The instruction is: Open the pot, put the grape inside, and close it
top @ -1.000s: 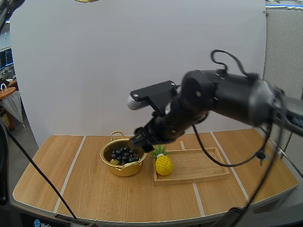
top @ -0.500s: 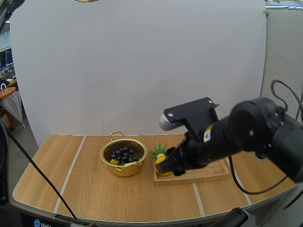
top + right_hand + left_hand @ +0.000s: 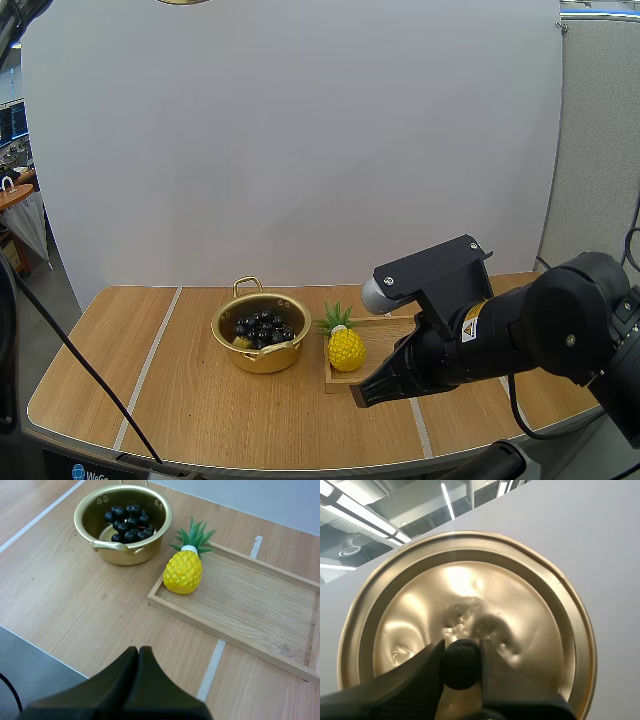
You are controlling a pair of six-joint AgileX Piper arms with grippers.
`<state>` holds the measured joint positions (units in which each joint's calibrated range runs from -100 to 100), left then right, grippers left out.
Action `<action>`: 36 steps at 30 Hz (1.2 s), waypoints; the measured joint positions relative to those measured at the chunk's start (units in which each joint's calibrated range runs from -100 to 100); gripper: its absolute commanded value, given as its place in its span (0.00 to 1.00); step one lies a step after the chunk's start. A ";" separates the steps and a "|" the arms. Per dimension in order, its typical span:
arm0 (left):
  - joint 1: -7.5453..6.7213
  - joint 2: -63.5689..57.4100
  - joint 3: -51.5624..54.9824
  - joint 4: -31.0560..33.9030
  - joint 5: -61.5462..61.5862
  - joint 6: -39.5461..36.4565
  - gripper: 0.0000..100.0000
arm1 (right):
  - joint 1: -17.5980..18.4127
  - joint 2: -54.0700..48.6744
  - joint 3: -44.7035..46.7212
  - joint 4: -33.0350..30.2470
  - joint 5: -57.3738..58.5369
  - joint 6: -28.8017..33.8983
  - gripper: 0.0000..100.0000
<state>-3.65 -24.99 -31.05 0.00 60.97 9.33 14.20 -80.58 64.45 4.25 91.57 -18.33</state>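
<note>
Tabletop (image 3: 110, 370) wood lies bare from the rounded left edge across to the pot (image 3: 262, 352), crossed by one pale stripe (image 3: 150, 362). The front strip before the pot is open as well. The pot stands uncovered left of the table's middle, well in from the front edge, with one looped handle to the back and one to the front. In it lies the bunch of grapes (image 3: 262, 326), dark and heaped on the bottom below the rim.

Just right of the pot and apart from it, a yellow pineapple (image 3: 346, 349) sits at the left end of the wooden tray (image 3: 400, 335), its green leaves toward the back. The rest of the tray's board that shows is bare. The right gripper (image 3: 365, 393) hangs low by the tray's front rail, its fingers pressed together into one dark wedge, clasping nothing.

The right arm covers the tray's right front part in the high view. The left gripper (image 3: 462, 652) pinches the black knob (image 3: 462, 665) of the gold lid (image 3: 520, 605), one finger on either side. The lid's near rim is hidden behind those fingers, and where the lid hangs over the table cannot be told.
</note>
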 measured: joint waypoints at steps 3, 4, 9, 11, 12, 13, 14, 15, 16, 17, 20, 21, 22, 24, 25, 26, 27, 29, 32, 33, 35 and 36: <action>0.00 0.00 0.00 0.00 0.00 0.00 0.00 | 0.00 0.00 0.00 0.00 0.00 0.00 0.00; 0.00 0.00 0.00 0.00 0.00 0.00 0.00 | 0.00 0.00 0.00 0.00 0.00 0.00 0.00; 0.00 0.00 0.00 0.00 0.00 0.00 0.00 | 0.00 0.00 0.00 0.00 0.00 0.00 0.00; 0.00 0.00 0.00 0.00 0.00 0.00 0.00 | 0.00 0.00 0.00 0.00 0.00 0.00 0.00; 0.00 0.00 0.00 0.00 0.00 0.00 0.00 | 0.00 0.00 0.00 0.00 0.00 0.00 0.00; 0.00 0.00 0.00 0.00 0.00 0.00 0.00 | 0.00 0.00 0.00 0.00 0.00 0.00 0.00; 0.00 0.00 0.00 0.00 0.00 0.00 0.00 | 0.00 0.00 0.00 0.00 0.00 0.00 0.00; 0.00 0.00 0.00 -0.47 0.00 0.00 0.00 | 0.00 0.00 0.00 0.00 0.00 0.00 0.00; 0.00 0.00 0.00 -1.33 0.00 0.00 0.00 | 0.00 0.00 0.00 0.00 0.00 0.00 0.00; 0.00 0.00 0.00 -2.28 0.00 0.00 0.00 | 0.00 0.00 0.00 0.00 0.00 0.00 0.00; 0.00 0.00 0.00 -4.38 0.00 0.00 0.00 | 0.00 0.00 0.00 0.00 0.00 0.00 0.00; 0.00 0.00 0.00 -4.81 0.95 0.00 0.00 | 0.00 0.00 0.00 0.00 0.00 0.00 0.00; 0.00 -0.11 -0.13 -4.80 2.92 0.00 0.00 | 0.00 0.00 0.00 0.00 0.00 0.00 0.00; 0.00 -0.37 -0.13 -4.80 8.28 0.00 0.00 | 0.00 0.00 0.00 0.00 0.00 0.00 0.00; 0.00 -0.49 -0.13 -4.80 11.66 0.00 0.00 | 0.00 0.00 0.00 0.00 0.00 0.00 0.00; 0.00 -0.63 -0.13 -4.80 15.44 0.00 0.00 | 0.00 0.00 0.00 0.00 0.00 0.00 0.00; 0.00 -0.75 -0.16 -4.80 18.57 0.00 0.00 | 0.00 0.00 0.00 0.00 0.00 0.00 0.00; 0.00 -0.71 -0.16 -4.80 26.09 0.66 0.00 | 0.00 0.00 0.00 0.00 0.00 0.00 0.00; 0.00 -0.39 -0.16 -4.80 34.83 1.67 0.00 | 0.00 0.00 0.00 0.00 0.00 0.00 0.00; 0.00 -0.22 -0.16 -4.80 36.70 1.82 0.00 | 0.00 0.00 0.00 0.00 0.00 0.00 0.00; 0.00 0.46 -0.16 -4.80 38.29 2.17 0.00 | 0.00 0.00 0.00 0.00 0.00 0.00 0.00; 0.00 0.73 -0.16 -4.80 38.46 2.17 0.00 | 0.00 0.00 0.00 0.00 0.00 0.00 0.00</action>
<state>-3.65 -24.26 -31.21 -4.80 99.43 11.50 14.20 -80.58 64.45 4.25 91.57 -18.33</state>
